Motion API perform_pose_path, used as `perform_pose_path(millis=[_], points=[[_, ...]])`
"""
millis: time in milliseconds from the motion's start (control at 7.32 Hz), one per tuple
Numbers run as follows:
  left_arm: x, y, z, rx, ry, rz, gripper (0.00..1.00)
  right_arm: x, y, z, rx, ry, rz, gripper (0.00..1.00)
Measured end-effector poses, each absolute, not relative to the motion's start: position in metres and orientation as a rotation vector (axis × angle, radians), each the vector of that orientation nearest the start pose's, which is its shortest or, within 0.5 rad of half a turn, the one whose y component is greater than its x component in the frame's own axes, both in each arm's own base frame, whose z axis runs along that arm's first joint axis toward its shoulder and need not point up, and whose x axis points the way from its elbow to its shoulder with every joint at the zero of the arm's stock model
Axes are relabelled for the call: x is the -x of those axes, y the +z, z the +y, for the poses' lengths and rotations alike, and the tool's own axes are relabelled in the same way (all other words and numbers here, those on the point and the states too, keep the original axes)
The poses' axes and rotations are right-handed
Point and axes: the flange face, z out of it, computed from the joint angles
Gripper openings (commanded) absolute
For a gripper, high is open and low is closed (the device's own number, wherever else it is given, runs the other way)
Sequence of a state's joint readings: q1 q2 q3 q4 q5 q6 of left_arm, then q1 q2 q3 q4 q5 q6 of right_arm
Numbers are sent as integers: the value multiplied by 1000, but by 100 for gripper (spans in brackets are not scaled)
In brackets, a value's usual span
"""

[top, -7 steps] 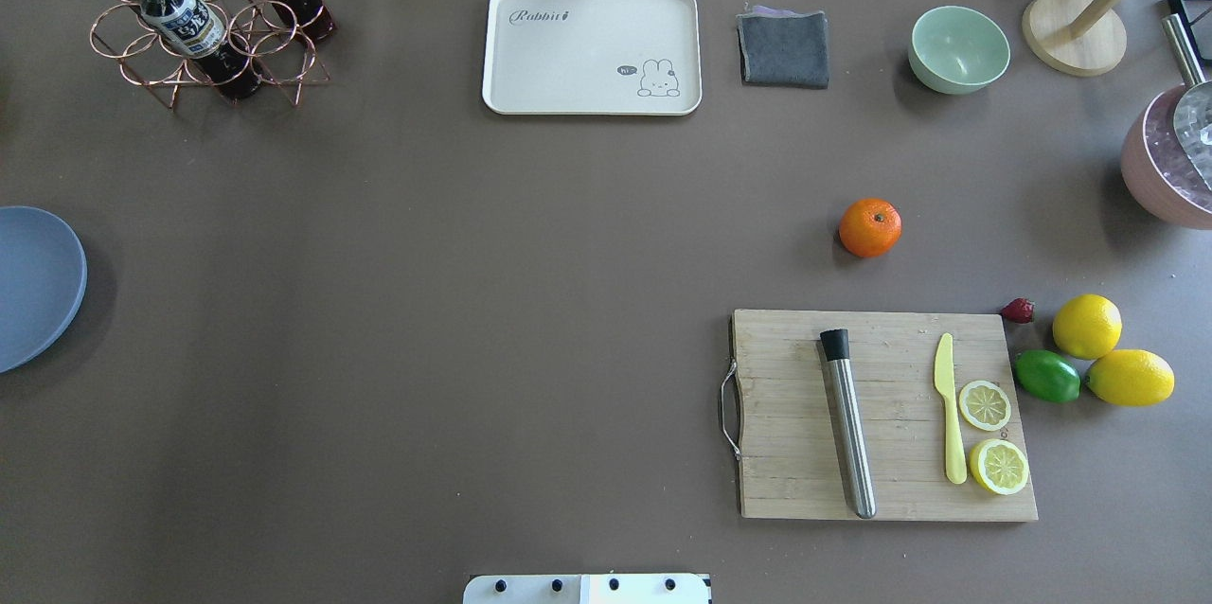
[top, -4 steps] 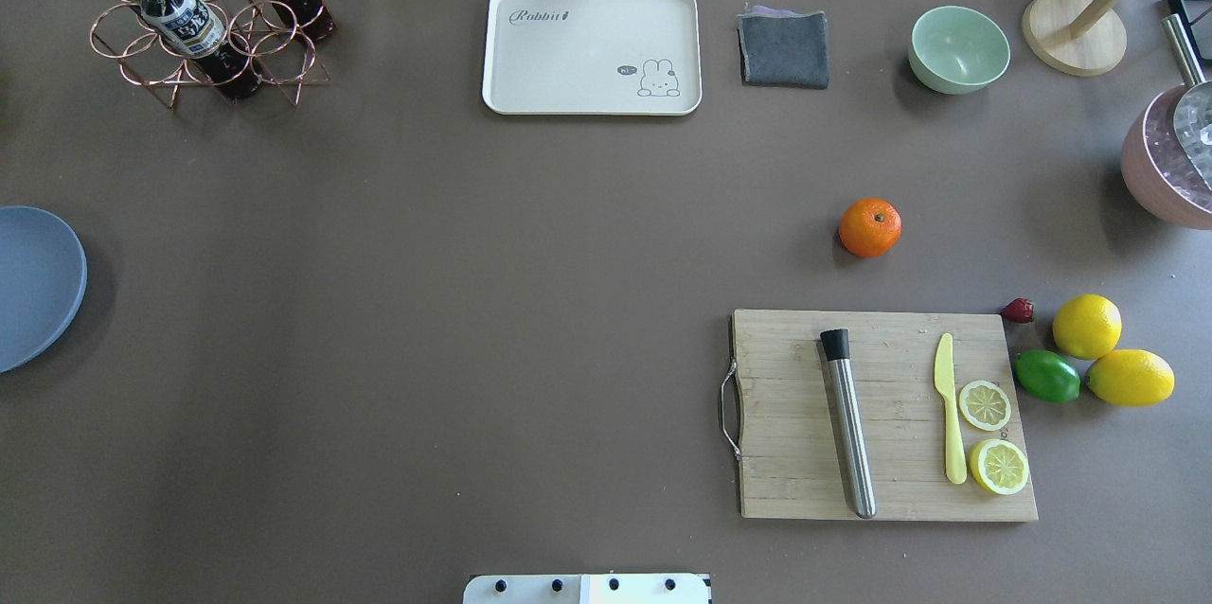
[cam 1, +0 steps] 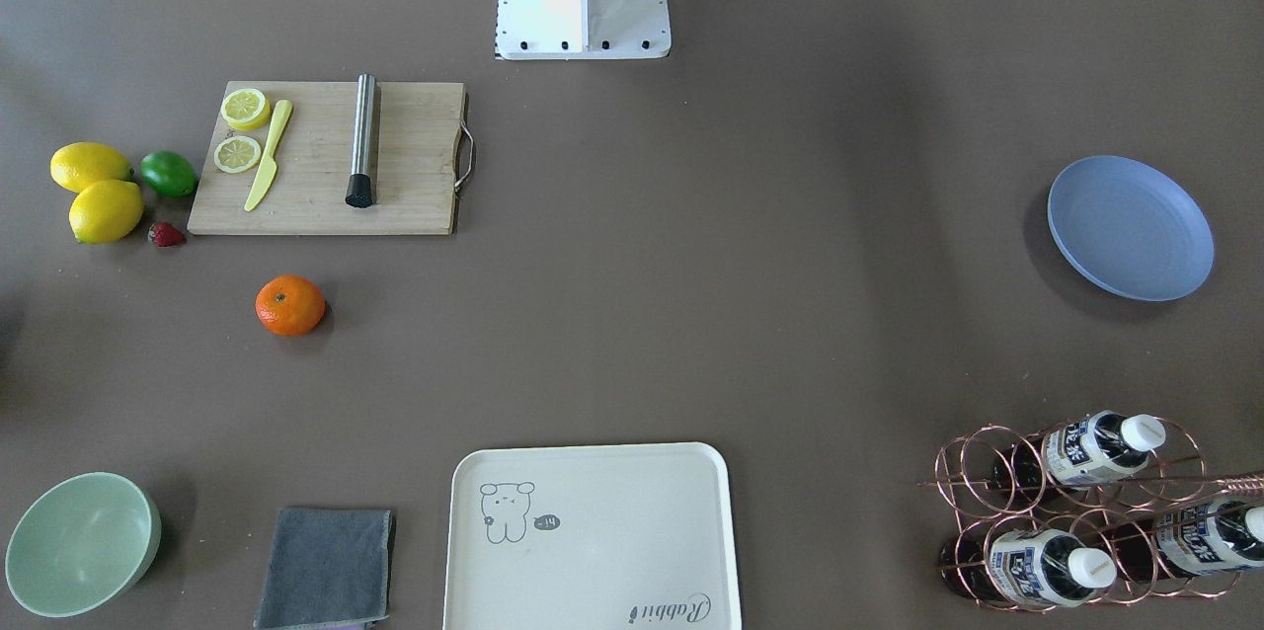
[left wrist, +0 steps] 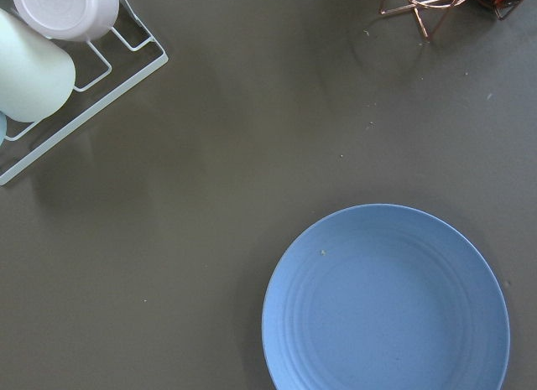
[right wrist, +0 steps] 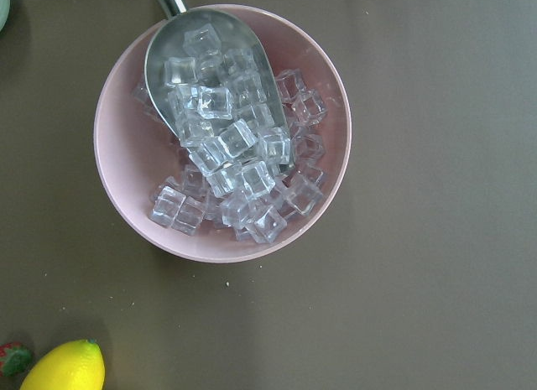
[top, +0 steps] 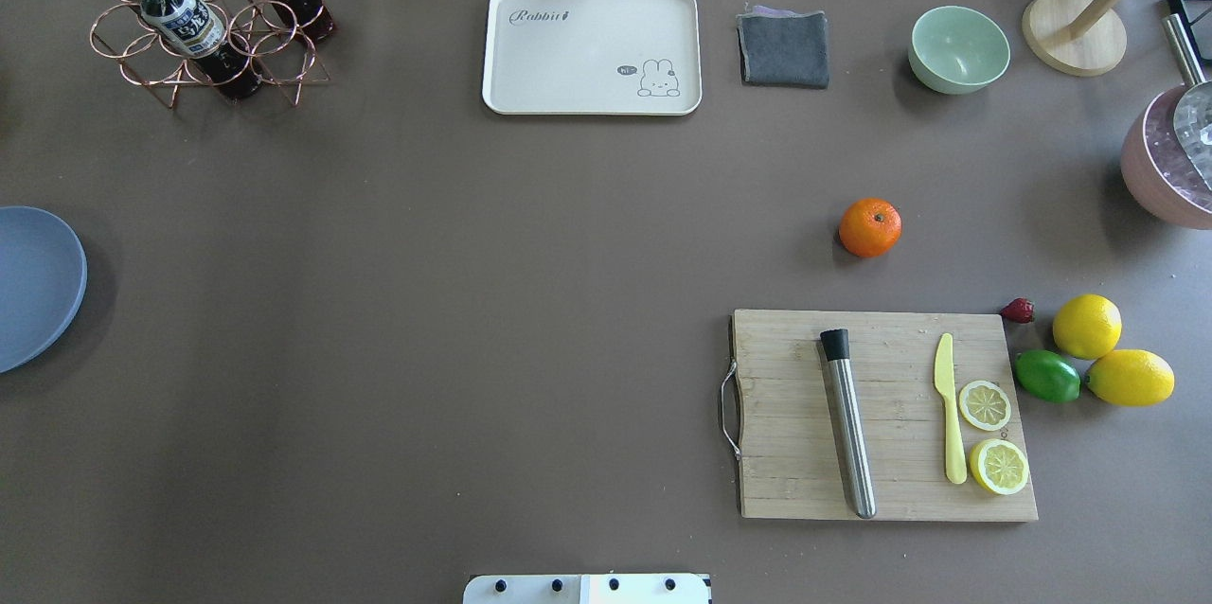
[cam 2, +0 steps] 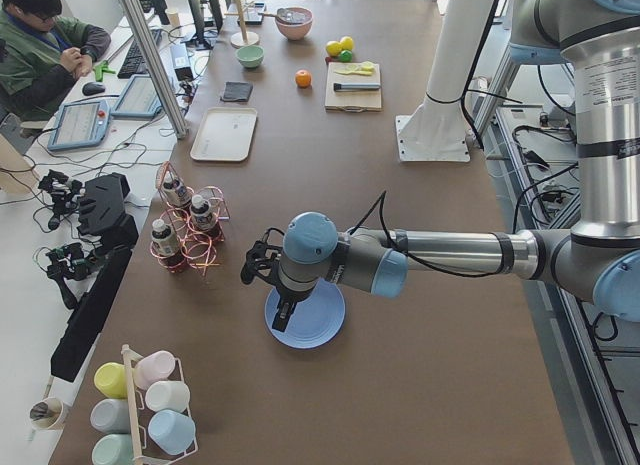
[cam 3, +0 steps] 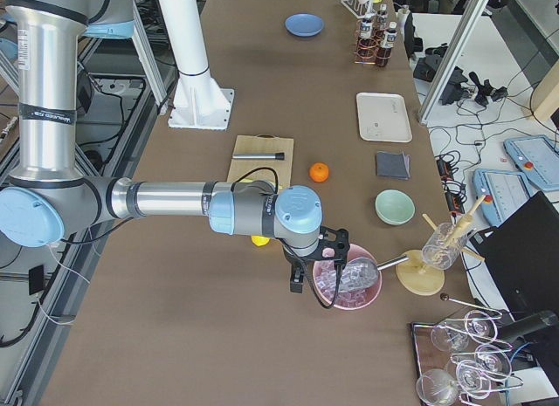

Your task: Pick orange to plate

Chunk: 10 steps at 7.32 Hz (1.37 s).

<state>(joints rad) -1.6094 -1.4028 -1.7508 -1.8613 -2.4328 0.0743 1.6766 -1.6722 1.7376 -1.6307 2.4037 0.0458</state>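
The orange [top: 869, 227] sits alone on the brown table, just beyond the cutting board [top: 885, 415] on the right half; the front view also shows the orange [cam 1: 289, 305]. The pale blue plate [top: 33, 287] lies bare at the far left edge, and it fills the lower right of the left wrist view as the plate [left wrist: 386, 298]. My left gripper [cam 2: 258, 273] hovers above the plate's edge. My right gripper [cam 3: 334, 246] hangs over the pink ice bowl [right wrist: 126, 180], far from the orange. Only the side views show either gripper, so I cannot tell whether they are open or shut.
Two lemons [top: 1087, 326], a lime [top: 1047, 376] and a strawberry lie right of the board, which holds a steel muddler, a yellow knife and lemon slices. A cream tray [top: 592, 50], grey cloth [top: 784, 48], mint bowl [top: 958, 48] and bottle rack [top: 204, 17] line the far edge.
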Motion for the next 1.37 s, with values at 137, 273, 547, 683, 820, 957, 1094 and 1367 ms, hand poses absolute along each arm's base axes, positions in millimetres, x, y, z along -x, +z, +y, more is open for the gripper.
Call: perform_pose_path(millis=[137,273,547,683,820,957,1094,1367], points=[[74,606,-439,-345,170,850,98,-107,626,-440,-31,140,-833,100],[73,605,-447,-352,173,856,98,-107,625,-440,-32,140,-833,100],[74,604,-452,-357,173,857,98,-107,623,-441,-37,137,-833,100],[74,606,-451,-356,174,857,98,-107,623,-442,-38,136,-833,100],[74,609,-448,-355,177,857,98,-107,623,-442,-38,135,-833,100],[74,612,-446,-350,176,858,98,-107,622,-442,-39,135,-833,100],[74,615,-444,-345,173,859,98,-107,622,-442,-43,133,-831,100],[74,629,-441,-317,158,862,98,-107,622,-441,-61,125,-829,100]])
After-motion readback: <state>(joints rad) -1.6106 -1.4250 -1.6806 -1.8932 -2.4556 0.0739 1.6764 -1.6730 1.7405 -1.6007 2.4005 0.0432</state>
